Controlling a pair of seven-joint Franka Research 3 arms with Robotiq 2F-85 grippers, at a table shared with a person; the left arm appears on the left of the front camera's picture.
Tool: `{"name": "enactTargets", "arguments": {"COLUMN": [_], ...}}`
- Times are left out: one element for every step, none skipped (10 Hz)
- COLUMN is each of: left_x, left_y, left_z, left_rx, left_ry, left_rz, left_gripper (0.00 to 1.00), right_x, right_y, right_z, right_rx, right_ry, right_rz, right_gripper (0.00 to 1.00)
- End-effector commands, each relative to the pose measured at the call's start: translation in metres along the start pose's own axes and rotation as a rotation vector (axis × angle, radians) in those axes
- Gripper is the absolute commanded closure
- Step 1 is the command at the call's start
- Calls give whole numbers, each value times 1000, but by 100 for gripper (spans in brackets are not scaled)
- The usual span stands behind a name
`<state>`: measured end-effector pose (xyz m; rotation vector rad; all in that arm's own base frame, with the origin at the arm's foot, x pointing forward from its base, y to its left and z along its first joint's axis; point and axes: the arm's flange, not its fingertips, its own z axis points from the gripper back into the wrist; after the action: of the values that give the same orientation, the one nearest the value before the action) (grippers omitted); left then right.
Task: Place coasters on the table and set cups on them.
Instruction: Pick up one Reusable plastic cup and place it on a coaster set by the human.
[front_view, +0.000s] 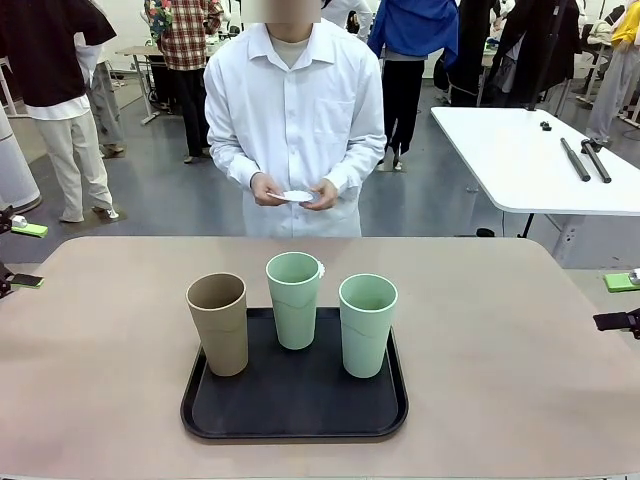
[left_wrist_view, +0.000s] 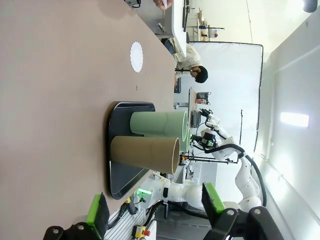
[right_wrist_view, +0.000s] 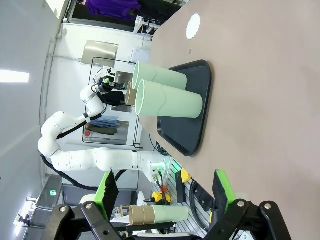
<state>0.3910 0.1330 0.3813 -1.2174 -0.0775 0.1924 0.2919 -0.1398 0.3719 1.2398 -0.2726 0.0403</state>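
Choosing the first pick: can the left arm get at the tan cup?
Probably yes. The tan cup stands at the tray's left end, nearest the open left gripper, with only bare table between; both mint cups stand beyond it.

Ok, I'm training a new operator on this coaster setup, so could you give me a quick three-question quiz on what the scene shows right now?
1. True or false: the tan cup and both mint cups stand on the black tray.
2. Where does the coaster already laid down lie? A: on the tray. B: on the bare table, beyond the tray on the person's side. C: under the tan cup.
3. What do the person's hands hold?
Key: 1 true. 2 B. 3 a white coaster; whether more than one cannot be told.
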Motion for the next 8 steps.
{"name": "enactTargets", "arguments": {"left_x": [0,0,0,0,0,0,0,0], "left_y": [-1,-1,-1,-1,-1,-1,-1,-1], "left_z": [1,1,1,1,1,1,1,1], "left_rx": [-4,-4,-4,-4,-4,-4,-4,-4], "left_ry": [-4,-4,-4,-4,-4,-4,-4,-4], "left_rz": [-4,-4,-4,-4,-4,-4,-4,-4], "left_gripper": [0,0,0,0,0,0,0,0], "right_x": [2,2,2,2,2,2,2,2], "right_y": [-1,-1,-1,-1,-1,-1,-1,-1], "right_z": [0,0,0,0,0,0,0,0], "right_rx": [7,7,7,7,7,7,7,7], "right_ry": [-10,-10,-10,-10,-10,-10,-10,-10], "right_rz": [3,3,3,3,3,3,3,3], "right_gripper": [0,0,0,0,0,0,0,0]}}
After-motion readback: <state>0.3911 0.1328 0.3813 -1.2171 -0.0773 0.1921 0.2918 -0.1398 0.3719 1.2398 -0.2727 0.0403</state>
